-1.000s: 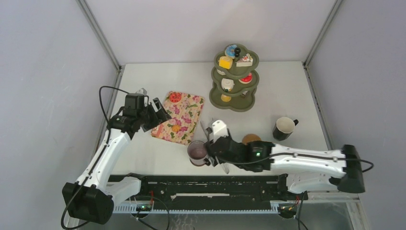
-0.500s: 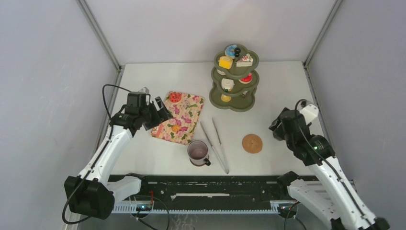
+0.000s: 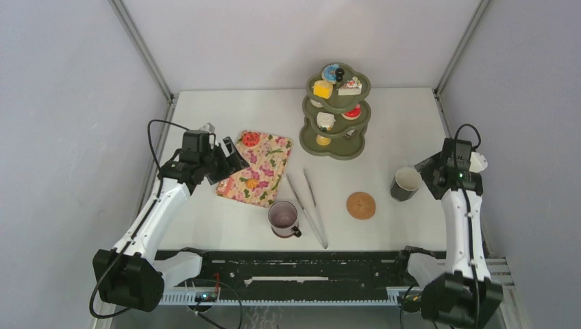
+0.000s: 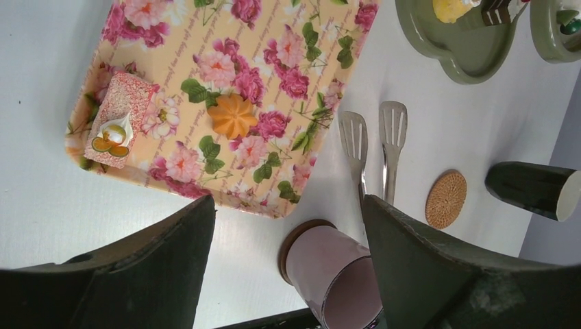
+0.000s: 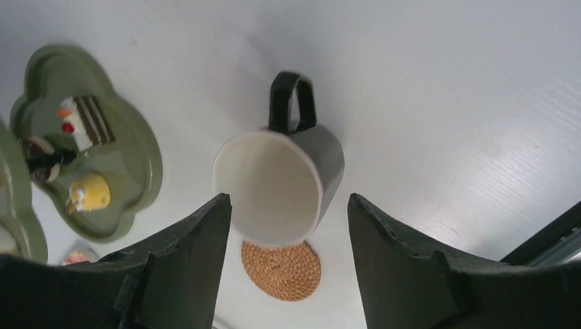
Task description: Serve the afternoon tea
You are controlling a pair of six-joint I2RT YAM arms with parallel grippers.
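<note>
On the white worktop (image 3: 226,110), three pastries (image 4: 233,115) lay on the tray (image 4: 288,68); more sat on the stand (image 3: 336,154). The mauve mug (image 4: 336,274) had a coaster (image 4: 286,241); the green mug (image 3: 405,184) stood beside a bare coaster (image 3: 360,205). The left pincer (image 4: 288,209) hung open over the tray, and the right pincer (image 5: 288,200) hung open by the green mug.

Tea things: two mugs on the surface (image 3: 226,110), pastries on tray and stand.
Mauve mug (image 3: 282,218) upright near the front edge, handle toward the near right. Dark green, white-lined mug (image 3: 405,183) far right, apparently upright; a slight tilt can't be ruled out. Pink cake slice (image 4: 116,119), orange pastry (image 4: 232,115) and round red pastry lie on the floral tray (image 4: 308,41). Yellow cube (image 3: 323,89), blue donut (image 3: 331,71) and white cake slice (image 3: 351,86) sit on the top tier of the green stand (image 3: 336,152).
</note>
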